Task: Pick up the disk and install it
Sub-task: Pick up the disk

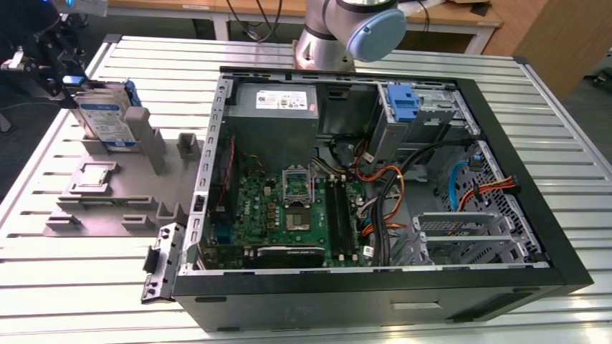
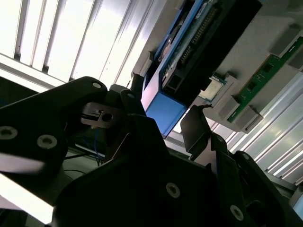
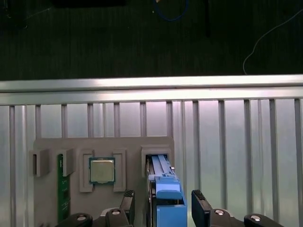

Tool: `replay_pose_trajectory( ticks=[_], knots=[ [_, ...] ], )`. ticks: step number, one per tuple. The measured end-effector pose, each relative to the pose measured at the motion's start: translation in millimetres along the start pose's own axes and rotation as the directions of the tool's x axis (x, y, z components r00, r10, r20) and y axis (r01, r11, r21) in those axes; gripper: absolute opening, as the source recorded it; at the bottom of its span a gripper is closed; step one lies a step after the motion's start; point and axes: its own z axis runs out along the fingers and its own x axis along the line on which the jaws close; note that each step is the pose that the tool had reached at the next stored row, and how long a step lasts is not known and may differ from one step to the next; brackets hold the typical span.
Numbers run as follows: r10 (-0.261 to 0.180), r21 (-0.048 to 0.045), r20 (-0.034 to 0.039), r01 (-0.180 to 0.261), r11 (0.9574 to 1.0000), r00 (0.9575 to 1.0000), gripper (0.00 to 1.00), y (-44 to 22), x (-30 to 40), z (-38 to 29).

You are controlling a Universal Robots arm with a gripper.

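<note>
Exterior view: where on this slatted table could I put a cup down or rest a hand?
Bare slats: the corner bordered by the grey holder tray, the computer case and the near edge on the exterior view's left; also the strip along the case's other side. Crowded: inside the case, and the tray, where the open gripper straddles the disk.

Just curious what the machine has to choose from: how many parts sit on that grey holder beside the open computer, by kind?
Disk: 1
Processor chip: 1
Green memory stick: 1
Total: 3
</note>
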Motion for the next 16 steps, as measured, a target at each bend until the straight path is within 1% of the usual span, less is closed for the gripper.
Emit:
replay_pose_trajectory(
  ticks=[3, 7, 8, 16],
  knots=[
    [0.0, -0.0001, -0.0001, 0.0, 1.0, 1.0, 0.59, 0.3, 0.1, 2.1],
    [0.0, -0.0001, -0.0002, 0.0, 1.0, 1.0, 0.57, 0.3, 0.1, 2.5],
    [0.0, 0.0001, -0.0001, 0.0, 1.0, 1.0, 0.51, 0.3, 0.1, 2.6],
    [0.0, 0.0002, -0.0001, 0.0, 1.0, 1.0, 0.51, 0.3, 0.1, 4.3]
  ],
)
